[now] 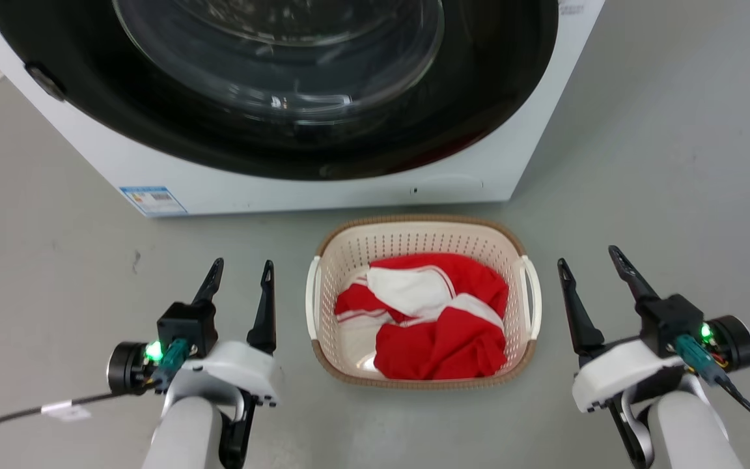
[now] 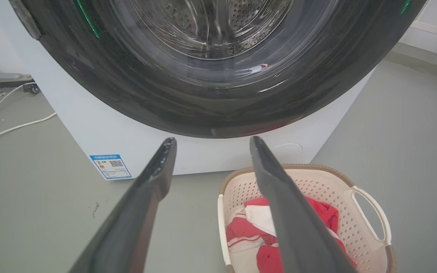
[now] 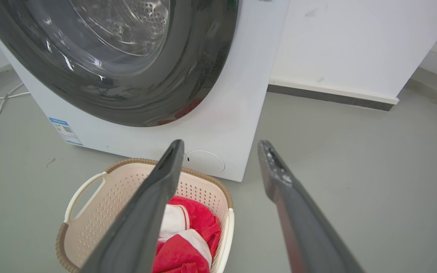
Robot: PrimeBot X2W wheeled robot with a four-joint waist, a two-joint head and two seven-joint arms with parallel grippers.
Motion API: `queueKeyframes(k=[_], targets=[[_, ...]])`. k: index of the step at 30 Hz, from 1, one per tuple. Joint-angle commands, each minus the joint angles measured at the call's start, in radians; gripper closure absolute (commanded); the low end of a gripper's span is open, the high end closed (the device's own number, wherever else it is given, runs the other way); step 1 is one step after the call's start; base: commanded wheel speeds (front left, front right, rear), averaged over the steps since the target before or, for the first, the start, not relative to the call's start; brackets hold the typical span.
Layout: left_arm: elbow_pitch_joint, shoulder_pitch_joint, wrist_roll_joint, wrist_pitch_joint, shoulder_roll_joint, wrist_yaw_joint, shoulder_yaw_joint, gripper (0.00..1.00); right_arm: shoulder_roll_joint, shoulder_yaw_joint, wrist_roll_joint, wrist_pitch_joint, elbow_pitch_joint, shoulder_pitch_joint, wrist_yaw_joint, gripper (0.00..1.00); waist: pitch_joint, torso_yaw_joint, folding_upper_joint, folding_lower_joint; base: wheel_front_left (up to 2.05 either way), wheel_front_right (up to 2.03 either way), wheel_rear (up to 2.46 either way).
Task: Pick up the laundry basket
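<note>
Cream-white perforated plastic, banded in brown woven-look trim at the rim, the laundry basket [image 1: 414, 242] sits on the grey floor [image 1: 56, 260] at the centre of the head view. It is just below the big white front-loading washer [image 1: 349, 189] with its dark round door. A crumpled red and white garment [image 1: 440, 319] lies inside it. The left gripper [image 1: 243, 262] stands at lower left and the right gripper [image 1: 587, 255] at lower right, each with its two long dark fingers parted and nothing between them. The basket lies between the two, with one of its white loop handles [image 1: 312, 296] facing outward toward each gripper, so the line through them runs across the frame. Neither arm is clearly nearer; each hangs just beside its own handle without touching.

From the left wrist view, the left gripper [image 2: 212, 139] is spread wide and empty, aimed at the washer [image 2: 127, 129] front. The basket [image 2: 340, 197] lies at lower right, partly behind one finger, so the target is off to that side of the fingers.

From the right wrist view, the right gripper [image 3: 221, 142] is likewise wide apart and bare. The basket [image 3: 127, 185] lies at lower left, partly behind the finger at frame left. I judge the lift needs both grippers to swing inward onto the handles.
</note>
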Motion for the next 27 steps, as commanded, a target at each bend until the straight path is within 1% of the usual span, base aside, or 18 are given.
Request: queueKeyframes(k=[1,3,8,12,17,23,27], targets=[[0.021,-0.03,-0.005,-0.003,0.002,-0.004,-0.002,0.0,-0.002,0.004,-0.011,-0.002,0.022,-0.027,-0.001,0.0,0.055,-0.007,0.0,-0.0001,0.0,0.0,0.0],[0.087,-0.07,-0.011,-0.003,0.002,-0.013,-0.004,0.0,-0.002,0.011,-0.009,-0.002,0.082,-0.069,-0.001,0.0,0.091,-0.012,0.0,-0.0001,0.0,0.0,0.0],[0.225,-0.186,0.004,-0.003,0.003,-0.038,-0.011,0.0,-0.002,0.011,-0.05,-0.002,0.209,-0.187,-0.001,0.0,0.189,-0.02,0.0,-0.0001,0.0,0.0,0.0],[0.308,-0.28,0.005,-0.003,0.011,-0.054,-0.019,0.0,-0.002,0.002,-0.089,-0.002,0.299,-0.277,-0.001,0.0,0.268,-0.023,0.0,-0.0001,0.0,0.0,0.0],[0.424,-0.392,0.011,-0.003,0.024,-0.065,-0.03,0.0,-0.002,-0.014,-0.144,-0.002,0.415,-0.385,-0.001,0.0,0.347,-0.027,0.0,-0.0001,0.0,0.0,0.0],[0.567,-0.51,0.006,-0.003,0.04,-0.073,-0.04,0.0,-0.002,-0.057,-0.207,-0.002,0.555,-0.504,-0.001,0.0,0.424,-0.039,0.0,-0.0001,0.0,0.0,0.0],[0.631,-0.581,0.001,-0.003,0.046,-0.074,-0.049,0.0,-0.002,-0.084,-0.238,-0.002,0.636,-0.568,-0.001,0.0,0.467,-0.044,0.0,-0.0001,0.0,0.0,0.0]])
